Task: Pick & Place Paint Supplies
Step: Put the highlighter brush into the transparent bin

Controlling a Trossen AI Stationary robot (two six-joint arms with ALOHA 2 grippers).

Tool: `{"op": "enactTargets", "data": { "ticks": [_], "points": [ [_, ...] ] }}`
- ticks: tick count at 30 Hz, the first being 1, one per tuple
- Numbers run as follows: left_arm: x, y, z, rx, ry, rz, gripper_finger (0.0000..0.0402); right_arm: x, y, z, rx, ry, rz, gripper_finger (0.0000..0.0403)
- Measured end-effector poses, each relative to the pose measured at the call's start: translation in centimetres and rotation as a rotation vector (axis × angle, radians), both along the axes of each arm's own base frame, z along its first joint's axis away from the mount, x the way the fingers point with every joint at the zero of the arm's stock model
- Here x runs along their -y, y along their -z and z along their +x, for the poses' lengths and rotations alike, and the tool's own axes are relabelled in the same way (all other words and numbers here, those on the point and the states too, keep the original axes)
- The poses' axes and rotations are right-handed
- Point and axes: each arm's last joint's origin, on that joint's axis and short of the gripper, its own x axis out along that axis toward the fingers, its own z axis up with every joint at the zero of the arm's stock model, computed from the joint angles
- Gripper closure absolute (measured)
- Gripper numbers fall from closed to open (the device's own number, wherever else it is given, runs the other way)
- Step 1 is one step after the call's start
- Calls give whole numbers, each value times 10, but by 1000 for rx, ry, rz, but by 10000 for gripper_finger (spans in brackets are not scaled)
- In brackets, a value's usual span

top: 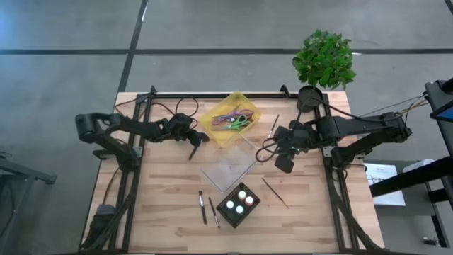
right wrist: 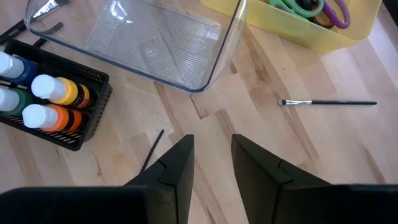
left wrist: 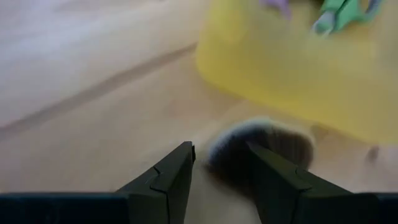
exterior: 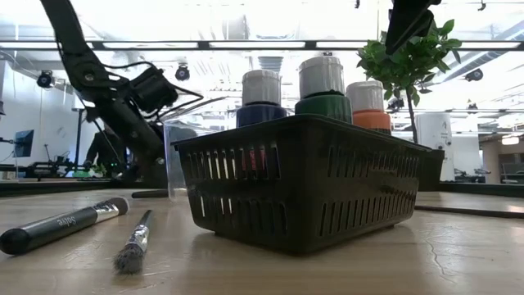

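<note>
A black basket [top: 238,204] holds white-capped paint bottles [exterior: 323,90], blue, green and orange. Two dark-handled brushes [top: 207,210] lie on the table to its left, and a thin one [top: 274,191] lies to its right. Another thin brush [right wrist: 329,102] rests beside the yellow bin. My left gripper [left wrist: 221,158] is open over a dark brush [top: 192,151] near the bin. The brush's fluffy head [left wrist: 261,146] lies at the fingertips, and one finger hides its handle. My right gripper [right wrist: 212,149] is open above bare table right of the clear tray.
A yellow bin [top: 230,119] with red-, green- and purple-handled scissors stands at the far middle. A clear plastic tray [top: 230,166] sits at the centre, between the bin and the basket. A potted plant [top: 324,60] stands at the far right corner. Black frame rails run along both table sides.
</note>
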Motion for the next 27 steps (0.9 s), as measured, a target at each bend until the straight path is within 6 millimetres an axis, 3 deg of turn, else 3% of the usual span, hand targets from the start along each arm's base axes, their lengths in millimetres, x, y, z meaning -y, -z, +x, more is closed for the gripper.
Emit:
{"op": "enactTargets", "data": {
  "ticks": [6,22,27],
  "points": [
    [-5,6,11,39,15,2,245,0,0,0,-2,0,8,296],
    [5,8,13,7,83,-22,247,-3,0,0,-3,-9,23,296],
    [5,9,13,2,99,-23,292,-3,0,0,-3,-8,24,296]
  ]
}}
